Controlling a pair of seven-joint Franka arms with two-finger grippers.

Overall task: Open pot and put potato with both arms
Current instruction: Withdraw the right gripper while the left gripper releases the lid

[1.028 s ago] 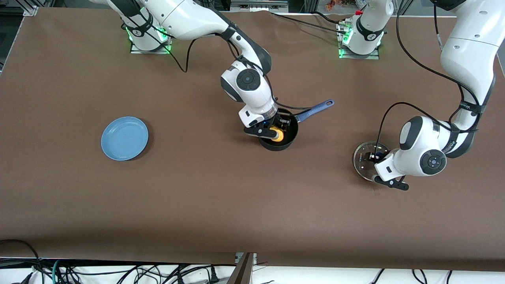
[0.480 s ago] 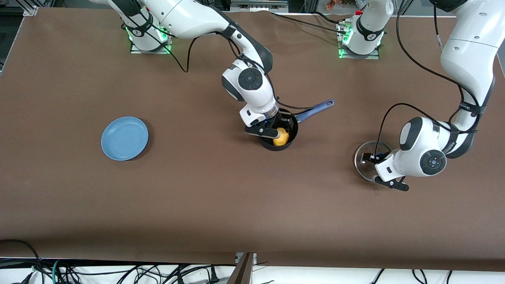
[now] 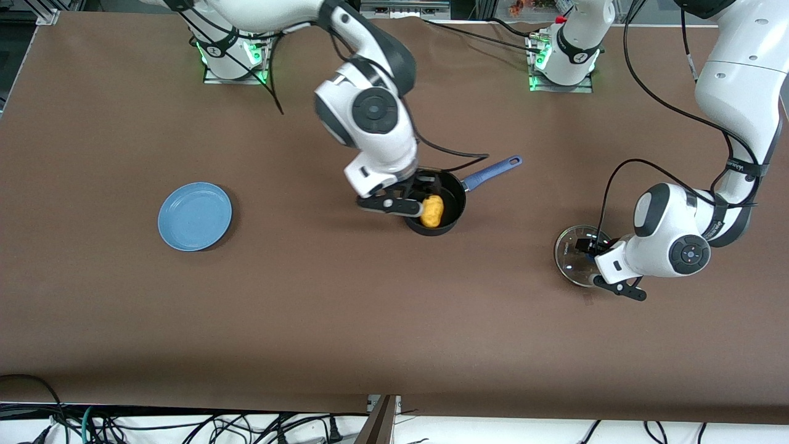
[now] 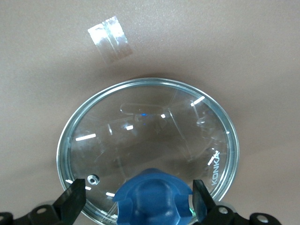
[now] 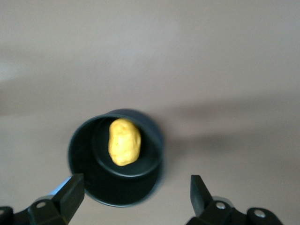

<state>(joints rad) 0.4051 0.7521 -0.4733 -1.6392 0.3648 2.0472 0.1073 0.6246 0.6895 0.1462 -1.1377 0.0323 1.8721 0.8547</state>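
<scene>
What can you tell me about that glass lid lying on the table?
The glass lid is a round, clear disc with a shiny metal rim, a blue knob at its centre and a small vent hole near the edge. It lies flat on the brown table, knob up, toward the left arm's end, away from the pot. The left gripper is over it, fingers open on either side of the knob, not gripping it.

Both end effectors (image 5: 133,194) (image 4: 139,199) agape

pot (image 3: 453,209) black, blue handle | potato (image 3: 432,211) yellow-orange | plate (image 3: 195,216) blue
</scene>
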